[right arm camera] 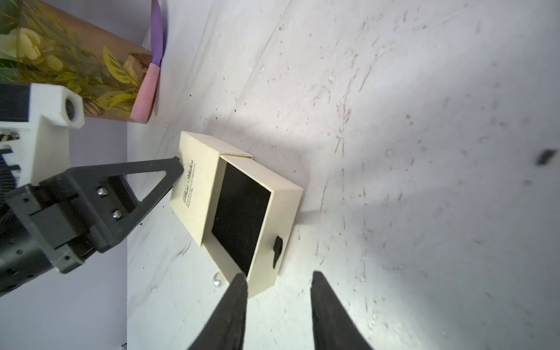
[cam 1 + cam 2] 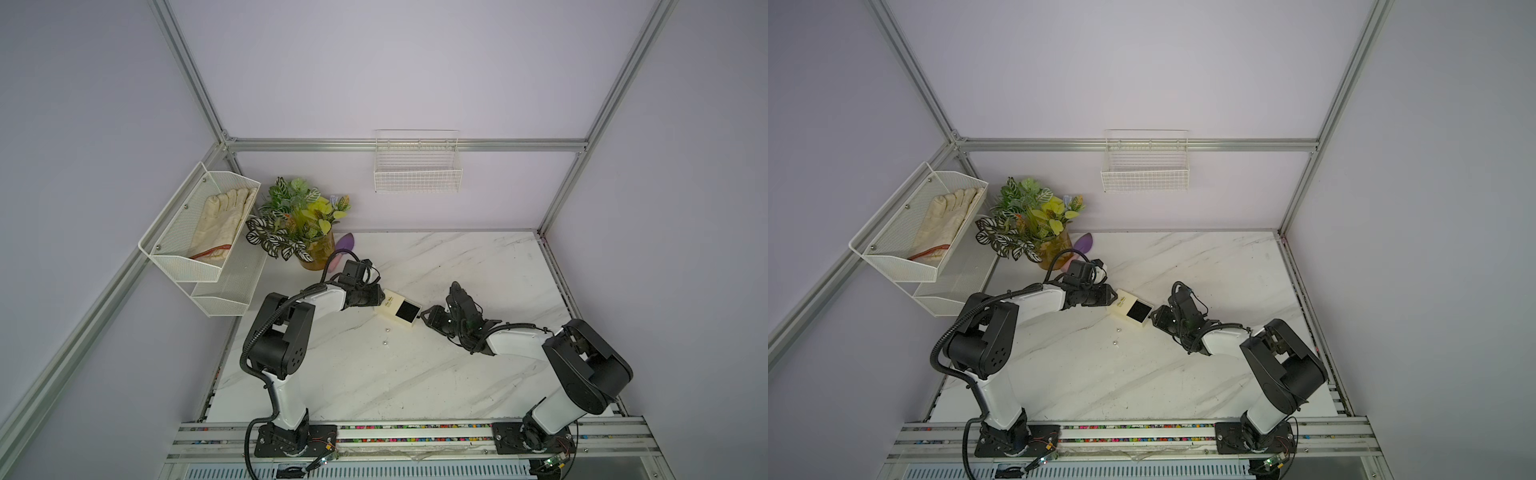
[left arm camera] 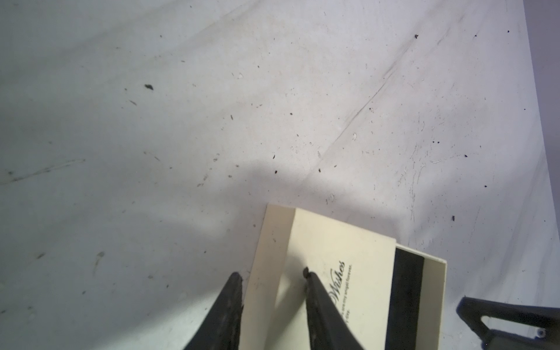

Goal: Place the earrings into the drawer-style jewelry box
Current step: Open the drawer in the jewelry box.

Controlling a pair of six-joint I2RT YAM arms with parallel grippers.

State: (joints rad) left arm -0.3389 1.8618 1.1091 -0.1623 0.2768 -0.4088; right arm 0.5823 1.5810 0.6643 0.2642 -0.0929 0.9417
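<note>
The cream drawer-style jewelry box (image 2: 390,306) lies mid-table with its black-lined tray (image 1: 241,212) slid out toward my right arm. Its dark pull tab (image 1: 277,247) hangs on the tray front. My left gripper (image 3: 271,275) is shut on the box's sleeve (image 3: 342,242), with one finger on the lettered top and the other against the side wall. My right gripper (image 1: 278,278) stands open just in front of the tray with nothing between its fingers. Two tiny silvery earrings (image 2: 387,329) (image 2: 385,343) lie on the marble just in front of the box. One earring (image 1: 217,278) shows beside the tray corner.
A potted plant in an amber vase (image 2: 318,253) and a purple-and-pink garden trowel stand behind my left wrist. A mesh shelf holding a glove (image 2: 199,232) hangs on the left wall. A wire basket (image 2: 417,174) hangs on the back wall.
</note>
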